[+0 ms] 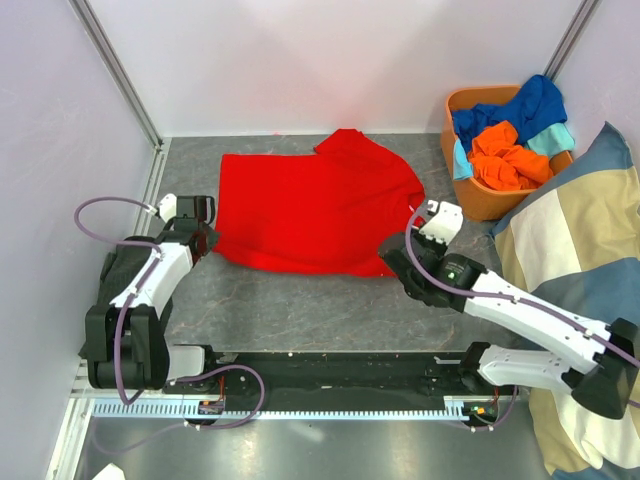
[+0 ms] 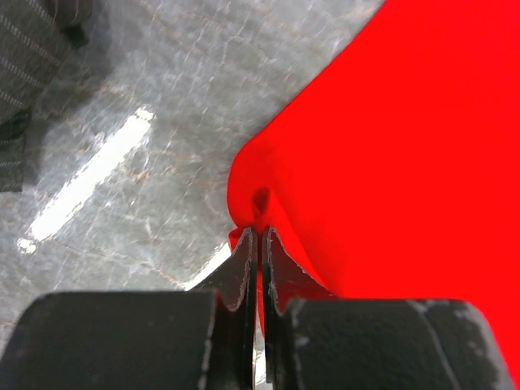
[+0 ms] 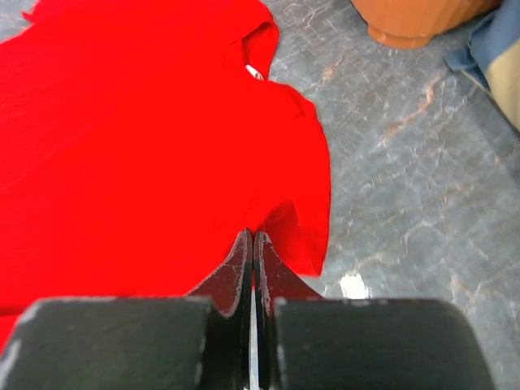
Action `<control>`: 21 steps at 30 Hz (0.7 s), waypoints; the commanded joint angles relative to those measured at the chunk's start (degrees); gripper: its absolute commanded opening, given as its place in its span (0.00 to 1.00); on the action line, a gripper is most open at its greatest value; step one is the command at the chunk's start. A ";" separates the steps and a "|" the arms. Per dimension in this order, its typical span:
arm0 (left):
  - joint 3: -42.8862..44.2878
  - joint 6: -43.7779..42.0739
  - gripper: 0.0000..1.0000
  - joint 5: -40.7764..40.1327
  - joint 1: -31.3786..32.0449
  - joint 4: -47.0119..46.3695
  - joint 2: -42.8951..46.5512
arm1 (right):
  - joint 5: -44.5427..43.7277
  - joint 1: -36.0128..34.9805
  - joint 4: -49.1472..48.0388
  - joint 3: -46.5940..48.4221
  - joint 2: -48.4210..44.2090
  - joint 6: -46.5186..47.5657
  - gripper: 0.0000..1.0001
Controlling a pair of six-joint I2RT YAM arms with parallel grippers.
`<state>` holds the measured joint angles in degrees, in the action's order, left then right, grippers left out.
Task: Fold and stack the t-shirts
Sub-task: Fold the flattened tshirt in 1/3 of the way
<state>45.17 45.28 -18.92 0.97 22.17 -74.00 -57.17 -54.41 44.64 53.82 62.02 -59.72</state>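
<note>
A red t-shirt (image 1: 315,208) lies spread on the grey table. My left gripper (image 1: 207,240) is shut on the shirt's near left corner; in the left wrist view the cloth (image 2: 390,146) puckers at my closed gripper (image 2: 259,231). My right gripper (image 1: 392,262) is shut on the shirt's near right edge; in the right wrist view the red fabric (image 3: 146,138) bunches at my closed gripper (image 3: 253,236). Blue, orange and light teal t-shirts (image 1: 510,135) lie heaped in an orange basket (image 1: 480,200) at the far right.
A large blue-and-beige checked cushion (image 1: 580,250) fills the right side next to the basket. White walls with metal rails close the back and left. The basket's base (image 3: 414,24) shows at the top of the right wrist view.
</note>
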 commanded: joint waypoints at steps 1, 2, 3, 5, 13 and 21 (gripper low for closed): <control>4.57 -1.51 0.02 -0.07 -0.27 -1.34 -1.67 | 5.91 5.19 -11.06 2.43 3.62 11.46 0.00; 5.19 -1.51 0.02 -0.07 -0.27 -1.43 -2.03 | 6.27 6.85 -11.94 2.60 4.24 12.43 0.00; 6.33 -1.51 0.02 -0.07 -0.27 -1.52 -2.38 | 6.89 7.65 -13.69 2.69 4.77 13.92 0.00; 7.30 -1.42 0.02 -0.16 -0.27 -1.69 -3.78 | 8.29 9.32 -15.19 3.39 6.44 15.60 0.00; 8.45 -0.98 0.02 0.20 -0.36 -3.19 -8.26 | 12.69 17.76 -20.64 6.20 12.33 21.66 0.00; 8.97 -1.16 0.02 -1.03 -0.80 -4.16 -11.25 | 15.50 22.07 -23.37 8.31 16.55 24.13 0.00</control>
<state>51.86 45.28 -18.90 0.84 20.51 -84.20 -43.35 -33.71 24.56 59.20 77.32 -38.22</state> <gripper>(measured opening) 0.039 0.010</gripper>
